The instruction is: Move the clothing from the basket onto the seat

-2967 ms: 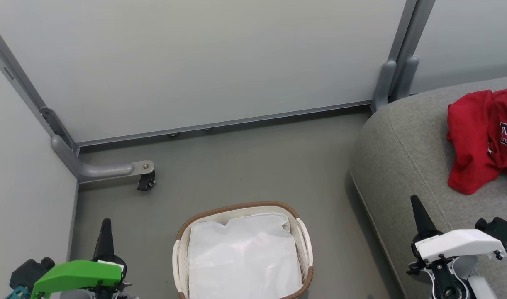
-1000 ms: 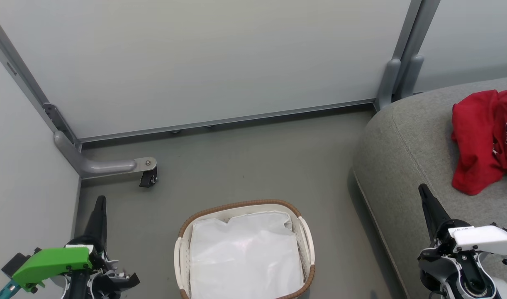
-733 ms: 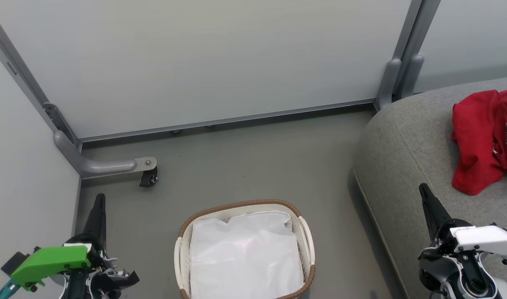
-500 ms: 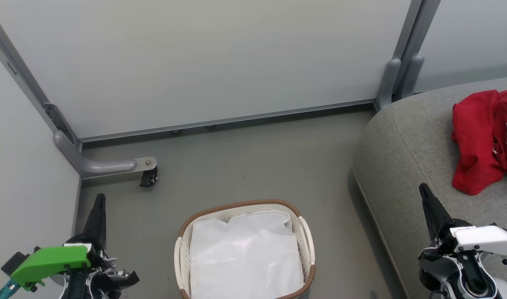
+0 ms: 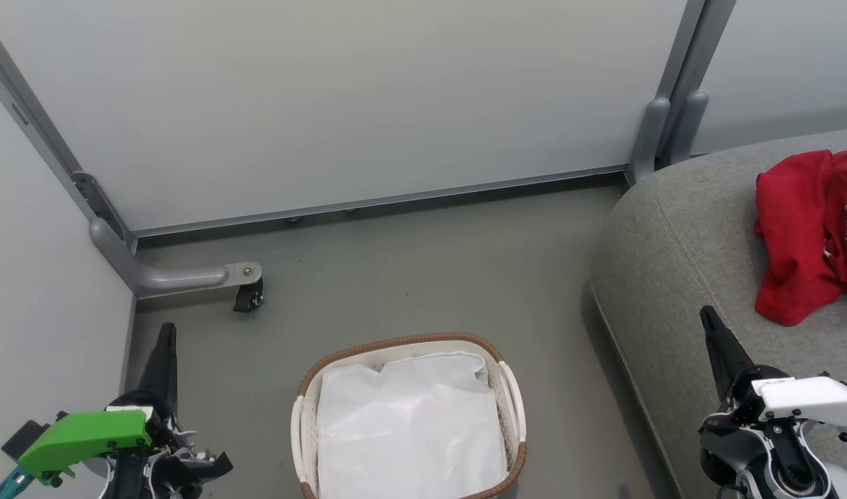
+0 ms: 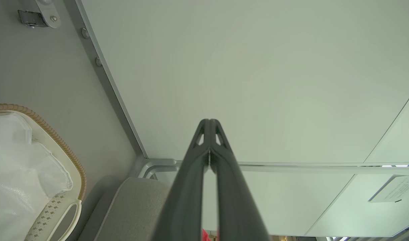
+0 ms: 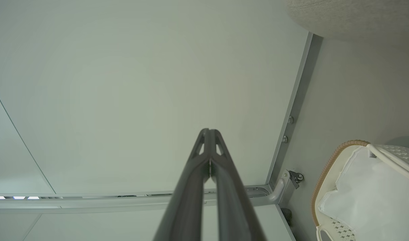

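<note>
The red clothing (image 5: 808, 232) lies bunched on the grey seat (image 5: 680, 263) at the right edge of the head view, with part of a white-edged print showing. The white basket (image 5: 510, 398) with its brown woven rim stands on the floor at bottom centre and holds just its white liner (image 5: 406, 433). My left gripper (image 5: 166, 333) is shut with nothing in it at the lower left, left of the basket. My right gripper (image 5: 706, 315) is shut, holding nothing, over the seat's front edge. Both wrist views show the fingertips pressed together: left gripper (image 6: 209, 121), right gripper (image 7: 208, 130).
Pale partition panels (image 5: 340, 97) close off the back and left. A grey metal foot with a black caster (image 5: 247, 296) juts onto the floor at the left. Two upright grey posts (image 5: 662, 135) stand beside the seat's back corner. Grey floor (image 5: 423, 277) lies between basket and panels.
Since three seconds ago the head camera has shifted slightly and both grippers have settled higher and outward. Over the last second nothing has moved.
</note>
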Motion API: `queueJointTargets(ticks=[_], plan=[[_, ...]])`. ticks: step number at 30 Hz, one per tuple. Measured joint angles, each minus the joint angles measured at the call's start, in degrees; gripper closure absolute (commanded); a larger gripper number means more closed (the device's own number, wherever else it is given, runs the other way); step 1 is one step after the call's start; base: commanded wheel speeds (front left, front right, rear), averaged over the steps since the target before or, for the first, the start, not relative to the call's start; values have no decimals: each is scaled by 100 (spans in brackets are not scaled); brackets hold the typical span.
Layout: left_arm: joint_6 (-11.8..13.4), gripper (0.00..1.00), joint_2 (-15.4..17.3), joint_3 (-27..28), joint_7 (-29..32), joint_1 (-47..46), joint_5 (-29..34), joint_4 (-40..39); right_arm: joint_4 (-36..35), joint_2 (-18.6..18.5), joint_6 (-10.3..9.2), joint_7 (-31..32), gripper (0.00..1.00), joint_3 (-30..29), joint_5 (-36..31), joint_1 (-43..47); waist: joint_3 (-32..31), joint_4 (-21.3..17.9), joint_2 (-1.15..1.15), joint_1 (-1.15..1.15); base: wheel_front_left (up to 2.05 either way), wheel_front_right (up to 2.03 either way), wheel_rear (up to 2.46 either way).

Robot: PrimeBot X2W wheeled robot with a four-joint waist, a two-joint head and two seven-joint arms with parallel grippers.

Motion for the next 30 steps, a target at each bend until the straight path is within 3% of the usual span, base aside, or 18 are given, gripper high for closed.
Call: queueJointTargets(ticks=[30], plan=[[0, 100, 0, 0, 0, 0, -1, 0, -1, 0, 0, 0, 100, 0, 0, 1, 0, 0, 0, 0, 0, 0, 0]])
